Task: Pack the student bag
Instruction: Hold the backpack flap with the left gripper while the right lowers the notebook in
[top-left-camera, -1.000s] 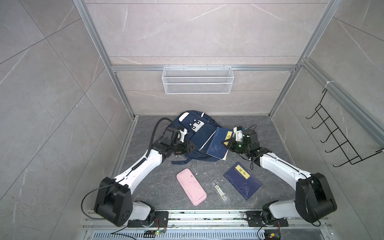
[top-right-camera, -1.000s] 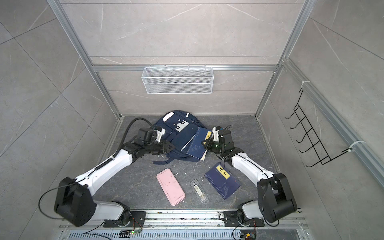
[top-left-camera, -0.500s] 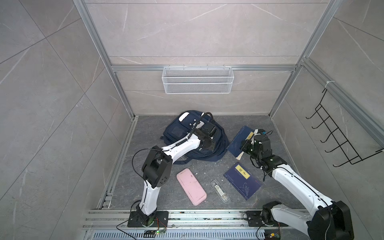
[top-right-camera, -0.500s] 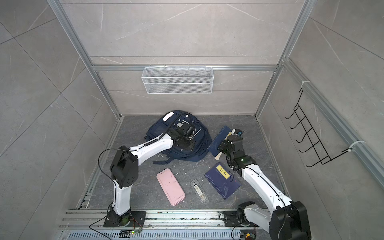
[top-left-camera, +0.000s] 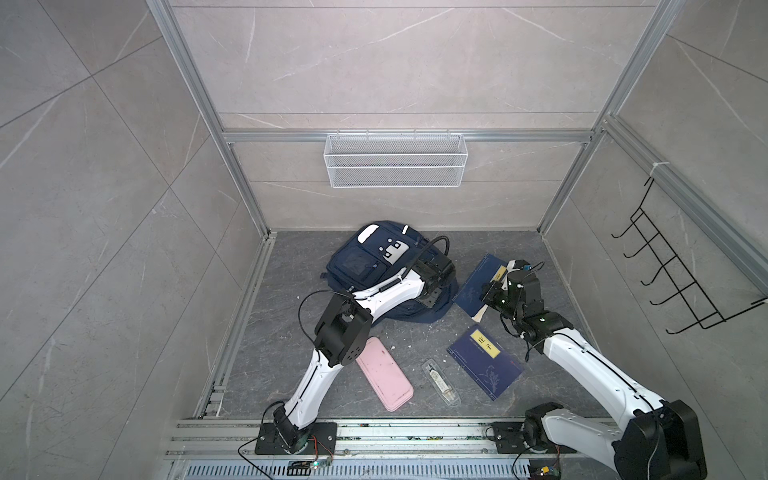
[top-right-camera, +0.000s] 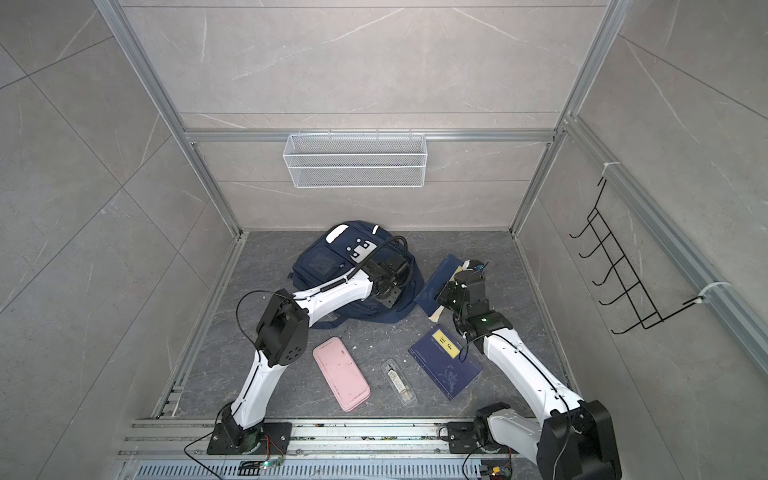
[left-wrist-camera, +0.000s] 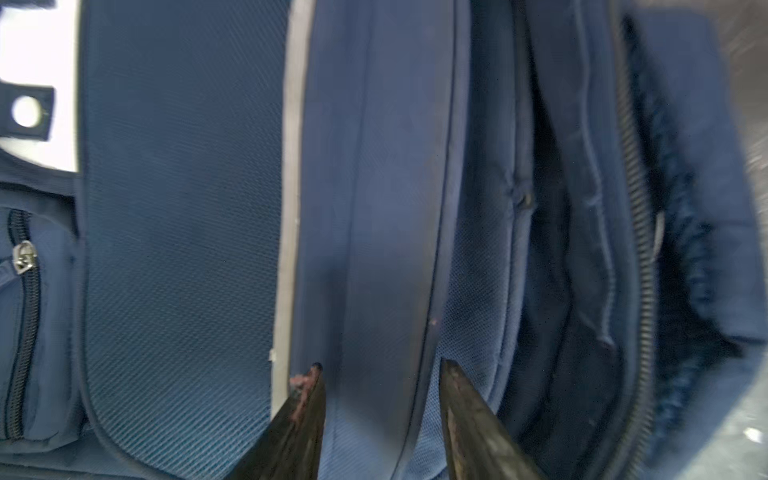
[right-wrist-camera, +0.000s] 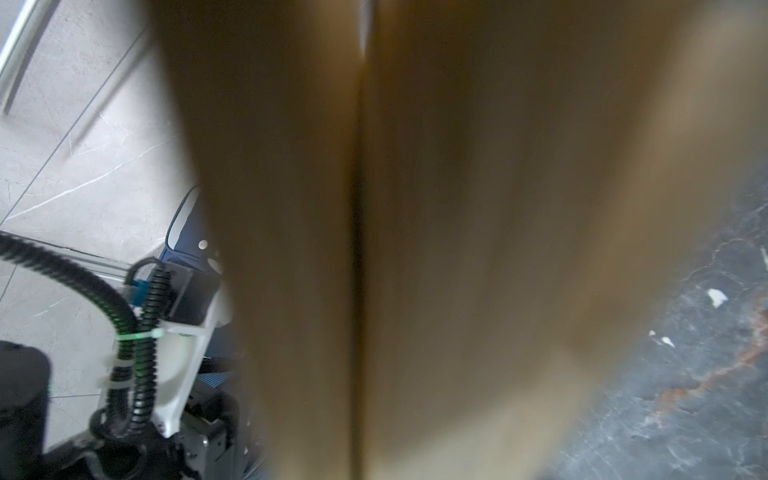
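The navy student bag (top-left-camera: 365, 266) (top-right-camera: 328, 262) lies at the back of the floor in both top views, white patch up. My left gripper (top-left-camera: 432, 291) (top-right-camera: 388, 296) is over its right edge. In the left wrist view this gripper (left-wrist-camera: 380, 370) is open, its fingertips (left-wrist-camera: 313, 380) apart over a blue fabric panel of the bag (left-wrist-camera: 187, 208) beside the unzipped, dark opening. My right gripper (top-left-camera: 489, 291) (top-right-camera: 445, 296) is shut on a navy book with a yellow label (top-left-camera: 476, 282) (top-right-camera: 434, 282), held tilted just right of the bag. The book's tan pages (right-wrist-camera: 415, 208) hide the jaws in the right wrist view.
A second navy book (top-left-camera: 484, 363) (top-right-camera: 444, 363) lies flat on the floor at the front right. Left of it lie a clear case (top-left-camera: 440, 382) and a pink pencil case (top-left-camera: 384, 374). A wire basket (top-left-camera: 395, 160) hangs on the back wall, a hook rack (top-left-camera: 665, 282) on the right wall.
Since a second ago my left arm has swung from the bag's left side over to its right edge, and the right gripper has drawn the book away from the bag to the right.
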